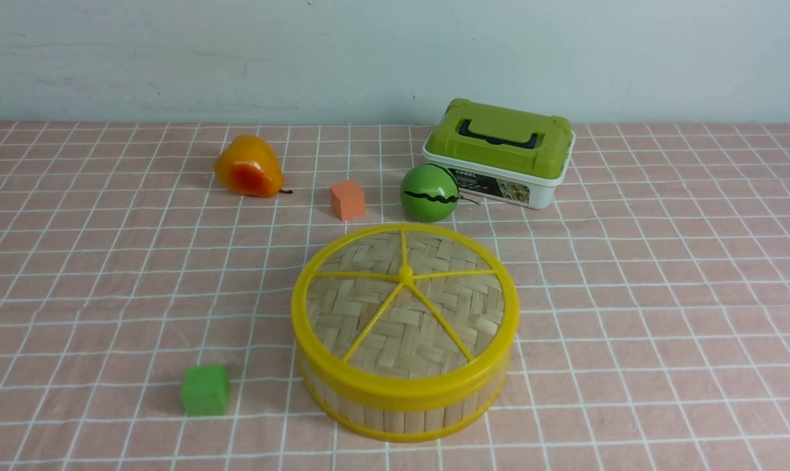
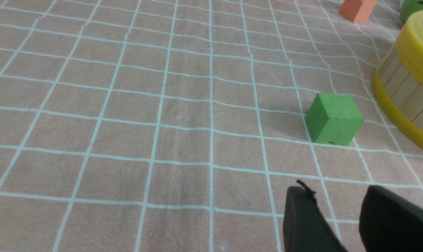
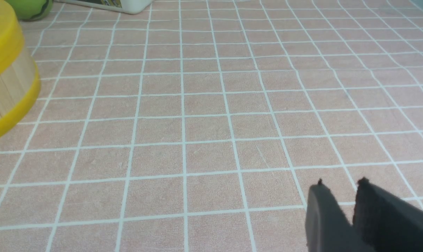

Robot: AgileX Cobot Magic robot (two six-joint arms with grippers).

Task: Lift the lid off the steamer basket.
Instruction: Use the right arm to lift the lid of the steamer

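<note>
Nothing is lifted so far: the lid [image 1: 362, 314] sits on the steamer basket [image 1: 405, 418], and my left gripper's fingertips [image 2: 334, 192] and right gripper's fingertips [image 3: 341, 183] stand apart, both empty.

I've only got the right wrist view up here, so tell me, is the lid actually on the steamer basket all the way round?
Observer: Yes, the front view shows the lid sitting level on the steamer basket, its whole top visible.
Operator: My view doesn't show the basket's left side. What's beside it there?
Observer: A green cube stands on the table to the basket's left, not touching it.
Operator: And the left gripper, is it holding anything?
Observer: No, the left wrist view shows the left gripper with its jaws apart and nothing between them.
</note>
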